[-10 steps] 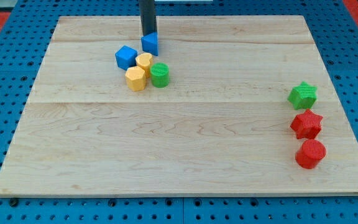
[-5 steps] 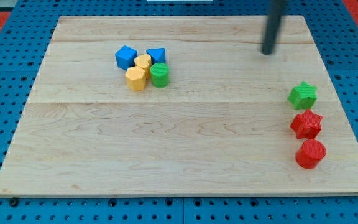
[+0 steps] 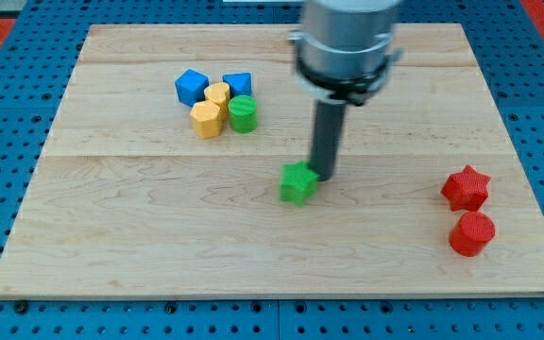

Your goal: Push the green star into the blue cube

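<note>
The green star (image 3: 297, 183) lies near the middle of the wooden board (image 3: 159, 236). My tip (image 3: 324, 177) touches its right side. The blue cube (image 3: 238, 84) sits up and to the left, at the top left of a tight cluster. Beside it are a second blue block (image 3: 191, 87), two yellow blocks (image 3: 218, 93) (image 3: 206, 120) and a green cylinder (image 3: 243, 113). The cluster lies well apart from the star.
A red star (image 3: 466, 187) and a red cylinder (image 3: 471, 232) sit near the board's right edge. A blue pegboard (image 3: 8, 142) surrounds the board. The arm's grey body (image 3: 346, 42) hangs over the upper middle of the board.
My tip swept from the second blue block to the right, then reached the green star's right side. The star slid far left from the right edge to the board's middle.
</note>
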Tool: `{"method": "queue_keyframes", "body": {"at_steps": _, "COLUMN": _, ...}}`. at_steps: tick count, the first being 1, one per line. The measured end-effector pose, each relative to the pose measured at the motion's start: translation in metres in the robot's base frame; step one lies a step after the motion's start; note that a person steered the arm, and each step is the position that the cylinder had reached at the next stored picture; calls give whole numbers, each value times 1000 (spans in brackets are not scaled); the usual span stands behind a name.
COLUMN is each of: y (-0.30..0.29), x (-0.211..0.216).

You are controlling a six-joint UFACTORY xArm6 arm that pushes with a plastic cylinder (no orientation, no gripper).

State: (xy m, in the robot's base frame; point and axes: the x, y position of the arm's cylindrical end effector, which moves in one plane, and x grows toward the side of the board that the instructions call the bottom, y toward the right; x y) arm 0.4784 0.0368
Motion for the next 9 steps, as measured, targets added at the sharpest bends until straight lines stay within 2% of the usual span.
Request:
{"method": "queue_keyframes", "body": {"at_steps": 1, "y": 29, "x": 13}}
{"method": "queue_keyframes", "body": {"at_steps": 2, "y": -42, "x": 23}}
{"method": "queue_keyframes", "body": {"at_steps": 3, "y": -161, "x": 22}}
{"method": "queue_keyframes", "body": {"at_steps": 4, "y": -189, "x": 23}}
{"method": "queue_keyframes", "body": {"at_steps": 5, "y": -214, "x": -2}}
{"method": "queue_keyframes", "body": {"at_steps": 6, "y": -229, "x": -38}}
{"method": "queue_keyframes", "body": {"at_steps": 8, "y": -179, "x": -105}}
{"method": "queue_keyframes", "body": {"at_steps": 9, "y": -200, "x": -101}}
